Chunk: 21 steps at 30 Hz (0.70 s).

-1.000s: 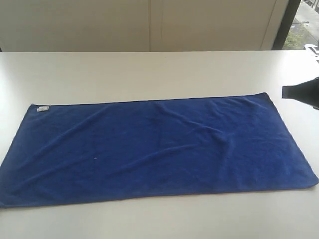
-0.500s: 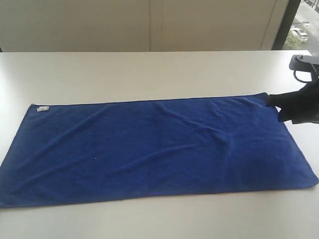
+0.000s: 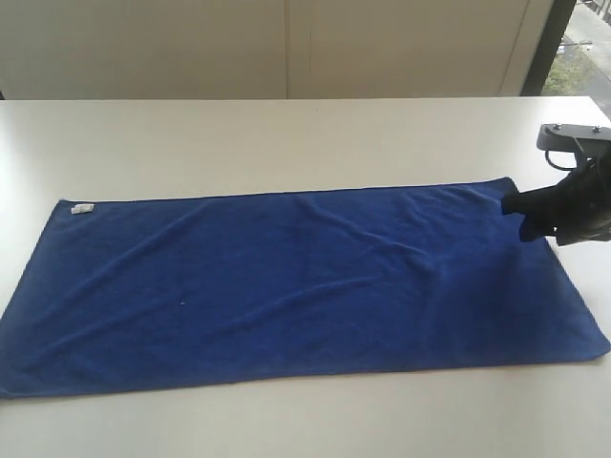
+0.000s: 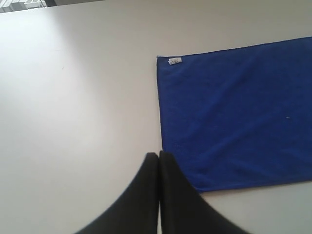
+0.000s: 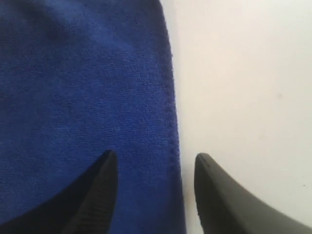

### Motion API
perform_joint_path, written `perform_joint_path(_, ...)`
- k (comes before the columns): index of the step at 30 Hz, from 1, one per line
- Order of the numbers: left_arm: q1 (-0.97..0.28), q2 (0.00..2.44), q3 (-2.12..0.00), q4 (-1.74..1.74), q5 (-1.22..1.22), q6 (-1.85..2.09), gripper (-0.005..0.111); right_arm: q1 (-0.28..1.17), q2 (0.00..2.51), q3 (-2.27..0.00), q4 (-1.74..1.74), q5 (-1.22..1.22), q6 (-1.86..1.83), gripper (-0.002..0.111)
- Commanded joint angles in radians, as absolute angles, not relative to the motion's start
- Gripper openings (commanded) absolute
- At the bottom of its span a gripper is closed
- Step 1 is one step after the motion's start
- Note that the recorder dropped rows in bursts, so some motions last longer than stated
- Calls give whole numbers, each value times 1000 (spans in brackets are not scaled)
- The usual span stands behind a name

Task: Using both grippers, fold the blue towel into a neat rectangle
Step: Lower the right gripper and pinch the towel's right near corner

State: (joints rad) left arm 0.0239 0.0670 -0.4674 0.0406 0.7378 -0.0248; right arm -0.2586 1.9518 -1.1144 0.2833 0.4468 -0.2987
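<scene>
Right tool [image 5: 155,161], jaws apart, straddles the hem of the blue towel [image 3: 286,277] near its far right corner, apparently poised to pinch it for folding. Left tool [image 4: 159,158], jaws pressed together, hovers over the desk [image 3: 286,134] just beside the towel's opposite end. The towel lies flat and unfolded.

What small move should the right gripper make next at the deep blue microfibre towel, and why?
Probably lower the open right gripper slightly and close it on the hem of the deep blue microfibre towel. One black finger stands over the cloth, the other over the white table, so the hem lies between them, not yet pinched.
</scene>
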Motion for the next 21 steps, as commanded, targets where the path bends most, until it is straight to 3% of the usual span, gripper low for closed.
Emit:
perform_joint_path(1, 29, 70, -461, 38, 733, -25, 0, -267, 1988, -1148, 276, 497, -324, 47)
perform_joint_path(6, 29, 70, -461, 38, 733, -25, 0, -267, 2026, -1155, 276, 590, -390, 45)
perform_joint_path(13, 29, 70, -461, 38, 733, -25, 0, -270, 2036, -1156, 250, 657, -390, 2)
perform_joint_path(21, 29, 70, -461, 38, 733, -25, 0, -301, 2036, -1177, 221, 630, -318, 0)
